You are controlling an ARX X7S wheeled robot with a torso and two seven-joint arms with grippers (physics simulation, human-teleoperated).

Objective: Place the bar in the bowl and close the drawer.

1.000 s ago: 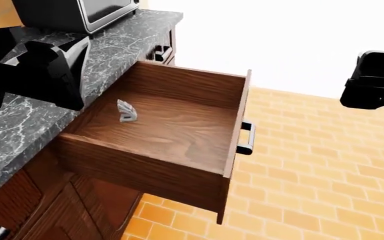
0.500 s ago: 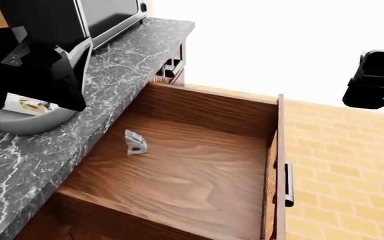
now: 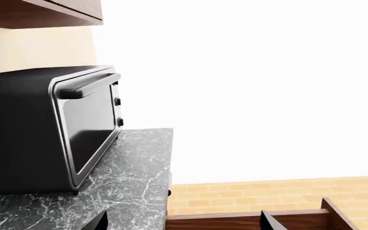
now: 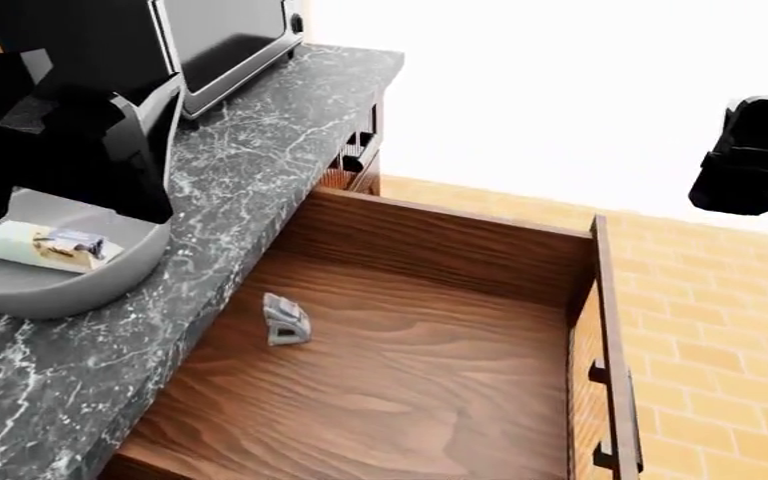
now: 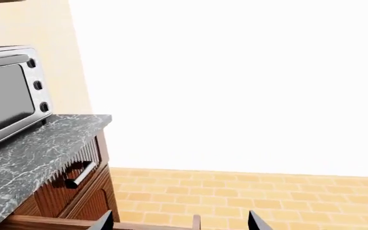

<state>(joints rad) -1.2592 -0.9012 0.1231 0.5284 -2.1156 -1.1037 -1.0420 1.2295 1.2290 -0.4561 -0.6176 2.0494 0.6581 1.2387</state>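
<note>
The wide brown drawer (image 4: 427, 243) stands pulled out below the counter, its silver handle (image 4: 610, 418) at the front. The small crinkly silvery bar (image 4: 285, 320) lies on the drawer floor near the counter side. The light-grey bowl (image 4: 53, 280) sits on the counter at the left, with a pale packet (image 4: 40, 246) lying in it. My left gripper (image 4: 115, 150) hangs above the bowl, open and empty; its wrist view (image 3: 182, 223) shows the tips wide apart over the counter edge and a drawer wall (image 3: 286, 219). My right gripper (image 4: 755, 160) is open and empty, high over the floor, also in its wrist view (image 5: 180, 221).
A black toaster oven (image 4: 217, 40) stands at the back of the dark marble counter (image 4: 271, 120); it also shows in the left wrist view (image 3: 50, 129). A narrower ribbed drawer with a handle (image 5: 78, 175) is beyond the open one. Orange brick floor (image 4: 718, 300) lies to the right.
The head view has shifted: the drawer now sits lower and further right in it, and the bowl with its packet has come fully into view at the left. The bar lies unmoved.
</note>
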